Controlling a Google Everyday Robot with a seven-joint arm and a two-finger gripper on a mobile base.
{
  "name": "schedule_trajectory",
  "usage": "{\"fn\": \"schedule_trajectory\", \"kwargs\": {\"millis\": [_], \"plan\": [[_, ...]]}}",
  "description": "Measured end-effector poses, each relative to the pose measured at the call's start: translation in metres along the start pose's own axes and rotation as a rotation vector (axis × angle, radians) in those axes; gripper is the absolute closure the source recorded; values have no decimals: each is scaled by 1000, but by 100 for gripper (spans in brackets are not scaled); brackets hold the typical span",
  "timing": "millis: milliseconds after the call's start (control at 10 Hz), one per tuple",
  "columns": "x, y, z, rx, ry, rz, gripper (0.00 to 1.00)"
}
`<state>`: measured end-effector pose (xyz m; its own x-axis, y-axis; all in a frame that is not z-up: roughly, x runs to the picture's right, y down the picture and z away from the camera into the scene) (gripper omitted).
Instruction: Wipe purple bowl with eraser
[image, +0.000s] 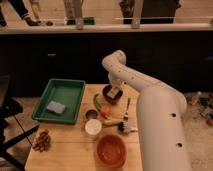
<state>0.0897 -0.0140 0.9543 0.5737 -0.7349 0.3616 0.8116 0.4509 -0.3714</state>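
One arm reaches across the wooden table (65, 150) from the right, its white links bending down so that the gripper (115, 93) sits directly over the purple bowl (111, 95). That bowl stands near the far edge of the table, just right of the green tray (60, 100). A pale cream block, the eraser (115, 92), shows at the gripper's tip, inside the bowl's rim, and the jaws appear to be pinching it; it seems to be held low so that its face can rub the bowl's inner surface. Whether it actually touches the bowl cannot be told from this view.

Placement of the rest looks incidental to the wiping. A flat grey-blue pad (56, 107) lies in the tray, well apart from the bowl. Just in front of the bowl lie a green vegetable (96, 102) and an orange-red one (105, 110), close enough that a wide sweep of the arm could nudge them. A small dark can (91, 114) and a white cup (93, 127) stand nearer the camera, with a fork (126, 111) to their right, and the larger orange bowl (110, 150) sits at the near edge. A cluster of brown snacks (42, 141) rests at the near left corner.

Judging by the pose, the wiping step is in hand, and short strokes kept within the rim would suit the crowded surroundings.
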Motion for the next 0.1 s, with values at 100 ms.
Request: {"fn": "schedule_trajectory", "kwargs": {"millis": [100], "plan": [[3,-1,2,-11,-5,6,100]]}}
